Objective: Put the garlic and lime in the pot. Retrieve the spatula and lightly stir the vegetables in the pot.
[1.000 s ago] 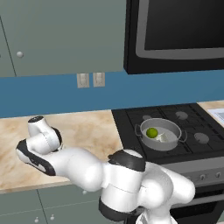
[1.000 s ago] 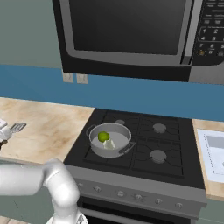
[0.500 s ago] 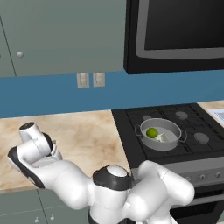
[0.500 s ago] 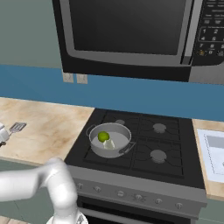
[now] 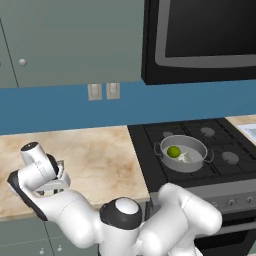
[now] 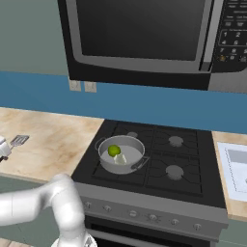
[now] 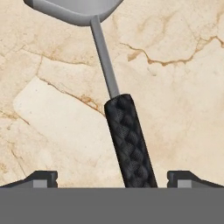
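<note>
- Over on the stove (image 6: 193,188), the pot (image 6: 120,154) sits on the front left burner, both loop handles showing.
- Down in that pot, the lime (image 6: 114,150) lies bright green, and the garlic (image 6: 120,158) rests pale right beside it, the two touching or very nearly so.
- From the left base camera the same pair shows up: lime (image 5: 173,151) toward the left of the pot (image 5: 182,154), garlic (image 5: 187,157) toward the right.
- Away to the left, well apart from the stove, the spatula (image 7: 116,96) lies flat on the beige marbled counter (image 7: 183,100).
- Its grey metal head (image 7: 72,9) points to the top of the hand camera's picture, a thin grey shank running down into the black textured handle (image 7: 130,144).
- The gripper (image 7: 112,178) hangs right over that handle, jaws spread wide, one dark fingertip (image 7: 41,178) out on each side and neither touching the handle.
- Nothing is gripped.
- From the right base camera, the spatula's slotted head (image 6: 19,140) peeks out at the far left of the counter (image 6: 53,140).
- The arm reaches low over the counter in the left base view, the hand (image 5: 52,175) hovering above the stone.
</note>
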### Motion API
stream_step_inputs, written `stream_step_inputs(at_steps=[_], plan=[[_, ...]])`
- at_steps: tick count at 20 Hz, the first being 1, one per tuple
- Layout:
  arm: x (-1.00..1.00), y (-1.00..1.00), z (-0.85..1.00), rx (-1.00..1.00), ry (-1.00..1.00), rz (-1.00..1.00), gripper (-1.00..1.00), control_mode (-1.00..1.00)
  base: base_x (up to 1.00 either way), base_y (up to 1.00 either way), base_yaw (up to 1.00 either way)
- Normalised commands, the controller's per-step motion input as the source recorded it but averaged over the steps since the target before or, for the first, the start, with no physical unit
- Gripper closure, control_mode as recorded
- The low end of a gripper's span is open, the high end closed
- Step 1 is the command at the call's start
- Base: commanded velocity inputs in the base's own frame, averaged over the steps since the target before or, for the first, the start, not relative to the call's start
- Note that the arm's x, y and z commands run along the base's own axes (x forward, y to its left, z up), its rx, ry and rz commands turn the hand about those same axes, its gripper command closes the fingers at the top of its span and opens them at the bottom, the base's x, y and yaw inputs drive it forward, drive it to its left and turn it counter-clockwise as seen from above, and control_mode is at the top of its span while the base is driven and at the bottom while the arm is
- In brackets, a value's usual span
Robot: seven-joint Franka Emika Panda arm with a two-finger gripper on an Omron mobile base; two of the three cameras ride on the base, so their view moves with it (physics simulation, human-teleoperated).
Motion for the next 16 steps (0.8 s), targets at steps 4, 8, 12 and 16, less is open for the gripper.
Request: stream_step_inputs(at_steps=[4, 8, 12, 16], plan=[[0.0, 0.0, -0.17, 0.0, 0.0, 0.0, -1.0, -1.0, 0.0, 0.0, 0.0], [0.0, 0.0, -0.18, 0.0, 0.0, 0.0, -1.0, -1.0, 0.0, 0.0, 0.0], [0.0, -0.02, -0.18, 0.0, -0.03, 0.0, -1.0, -1.0, 0.0, 0.0, 0.0], [-0.02, -0.12, -0.27, 0.0, -0.06, 0.0, -1.0, -1.0, 0.0, 0.0, 0.0]])
